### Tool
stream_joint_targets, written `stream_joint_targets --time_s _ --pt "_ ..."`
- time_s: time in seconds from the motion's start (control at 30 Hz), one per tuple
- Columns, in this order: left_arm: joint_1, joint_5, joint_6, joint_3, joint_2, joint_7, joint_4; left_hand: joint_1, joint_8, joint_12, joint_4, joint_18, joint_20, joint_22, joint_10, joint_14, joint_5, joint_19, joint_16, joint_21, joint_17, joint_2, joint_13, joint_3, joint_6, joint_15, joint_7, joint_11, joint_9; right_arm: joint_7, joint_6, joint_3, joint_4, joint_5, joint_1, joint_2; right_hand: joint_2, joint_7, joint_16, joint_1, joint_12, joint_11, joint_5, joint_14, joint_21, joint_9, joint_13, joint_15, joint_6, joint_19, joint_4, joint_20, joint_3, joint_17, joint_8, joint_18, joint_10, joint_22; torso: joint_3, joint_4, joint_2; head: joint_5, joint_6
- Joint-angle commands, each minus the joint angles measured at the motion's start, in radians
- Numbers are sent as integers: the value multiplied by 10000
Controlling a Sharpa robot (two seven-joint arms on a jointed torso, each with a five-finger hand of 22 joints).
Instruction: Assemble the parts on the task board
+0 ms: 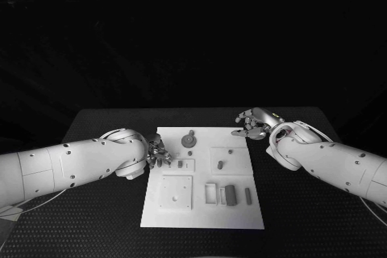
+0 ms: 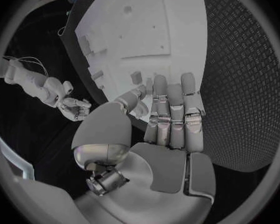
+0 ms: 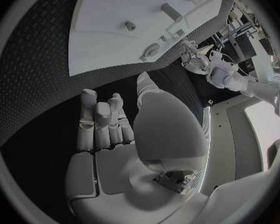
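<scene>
Fingers of the left hand [image 1: 158, 154] closed, those of the right hand [image 1: 255, 125] partly open and empty, flanking one task board [image 1: 202, 213].

Both arms are white, made of thick rounded shells with small dark screw holes along them. The left arm [image 1: 72, 165] has a thin pale cable that hangs under it near the elbow. The right arm [image 1: 339, 163] carries thin cables looped around the wrist. Each arm ends in a silver metal hand: the left hand [image 1: 158, 153] and the right hand [image 1: 255, 123] have segmented fingers [image 2: 171, 109] with grey pads and a smooth domed thumb base.
</scene>
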Motion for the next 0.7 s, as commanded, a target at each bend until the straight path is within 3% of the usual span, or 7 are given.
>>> stream_joint_targets --time_s 0.03,0.7 --pt "-34 -167 251 -4 59 -29 -31 73 52 24 -374 -145 -9 13 65 29 72 29 41 48 -13 0 0 429 66 -21 -1 15 7 14 102 4 22 -12 -3 4 12 275 68 -86 35 11 -3 -84 -1 13 -18 18 -225 1 -14 -95 56 -13 -62 302 -79 8 6 -2 3 4 -14" --pt "-166 -504 146 -2 274 47 -353 37 59 36 -328 -145 -11 36 74 33 73 45 53 48 -7 16 6 444 81 -20 -4 12 2 19 100 4 26 -12 -3 -15 6 275 72 -92 40 11 -3 -88 2 16 -25 19 -228 -3 -14 -95 74 -18 -63 302 -83 10 20 -5 2 -7 -17"
